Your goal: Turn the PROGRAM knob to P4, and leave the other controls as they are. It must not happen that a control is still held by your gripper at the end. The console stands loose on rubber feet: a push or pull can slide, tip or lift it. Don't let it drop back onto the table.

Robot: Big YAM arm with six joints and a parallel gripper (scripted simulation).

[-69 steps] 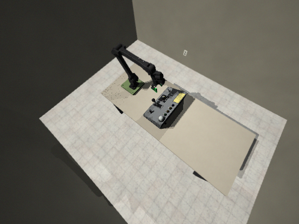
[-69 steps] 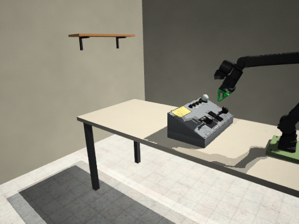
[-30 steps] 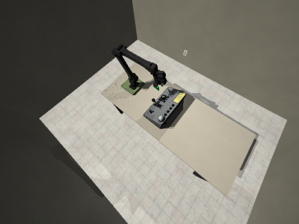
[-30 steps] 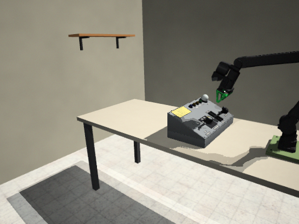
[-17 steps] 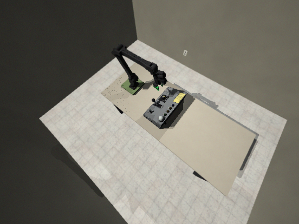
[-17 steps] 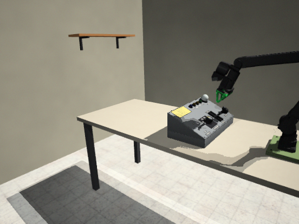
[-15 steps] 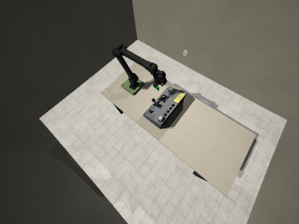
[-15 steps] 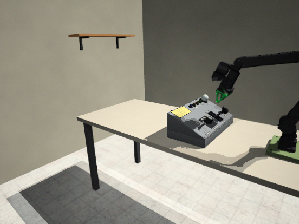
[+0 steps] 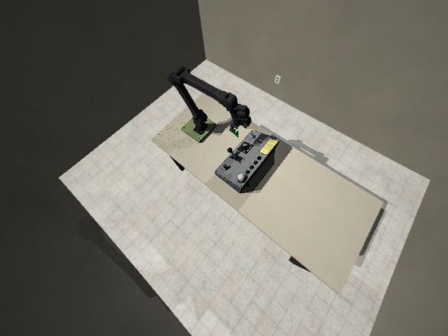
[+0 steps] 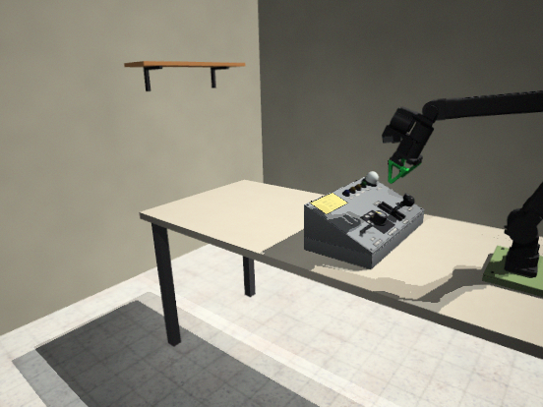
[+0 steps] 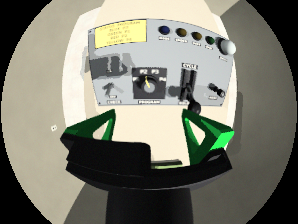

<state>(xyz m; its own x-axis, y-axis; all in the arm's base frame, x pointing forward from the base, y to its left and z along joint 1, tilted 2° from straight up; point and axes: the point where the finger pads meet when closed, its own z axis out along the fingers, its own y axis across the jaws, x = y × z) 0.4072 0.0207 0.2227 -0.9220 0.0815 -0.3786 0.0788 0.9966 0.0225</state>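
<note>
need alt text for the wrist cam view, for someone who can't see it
Seen from the wrist, the open green gripper hangs above the table, holding nothing, short of a grey console. The console's panel shows a yellow label at upper left, a knob in the middle, a black lever and a white ball at right.
</note>
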